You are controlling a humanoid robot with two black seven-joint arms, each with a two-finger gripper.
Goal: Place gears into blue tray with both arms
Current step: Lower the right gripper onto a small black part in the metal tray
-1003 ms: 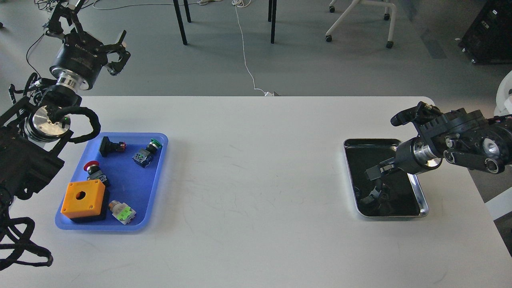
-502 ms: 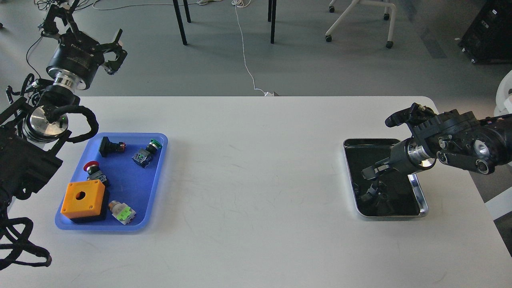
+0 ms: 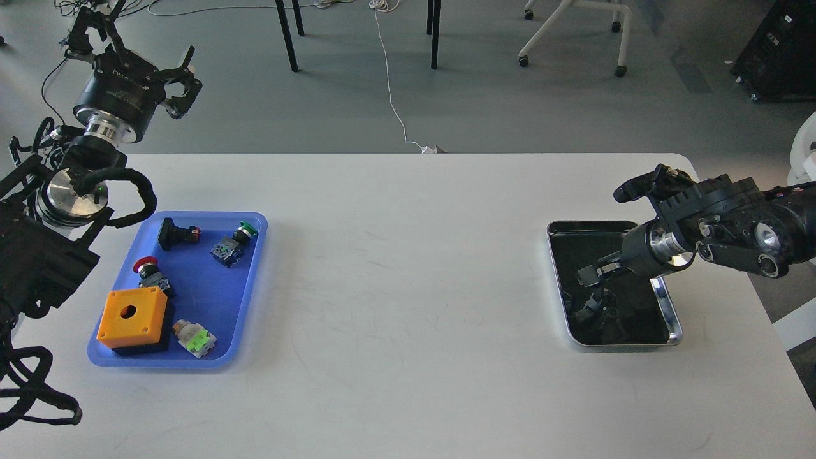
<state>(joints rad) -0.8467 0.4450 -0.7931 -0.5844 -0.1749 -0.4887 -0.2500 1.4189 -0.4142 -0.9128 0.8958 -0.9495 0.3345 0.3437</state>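
Note:
The blue tray [image 3: 252, 280] lies at the table's left and holds push-button switches and an orange box. I cannot make out the gears: the silver tray [image 3: 674, 331] at the right has a dark reflective bottom that hides anything small. My right gripper [image 3: 588, 276] reaches in from the right and hangs low over that tray's middle, dark against it, so its fingers cannot be told apart. My left gripper [image 3: 182, 81] is raised high beyond the table's far left corner, well behind the blue tray, with its fingers spread and nothing between them.
In the blue tray sit an orange box [image 3: 132, 317], a red-capped switch [image 3: 148, 268], a green-capped switch [image 3: 234, 242], a black switch [image 3: 175, 233] and a white and green part [image 3: 195, 338]. Chair and table legs stand on the floor behind the white table [image 3: 408, 287].
Over the last second my left gripper moved very slightly left, and my right gripper shifted a little left over the silver tray. Both have stayed still in the last half second.

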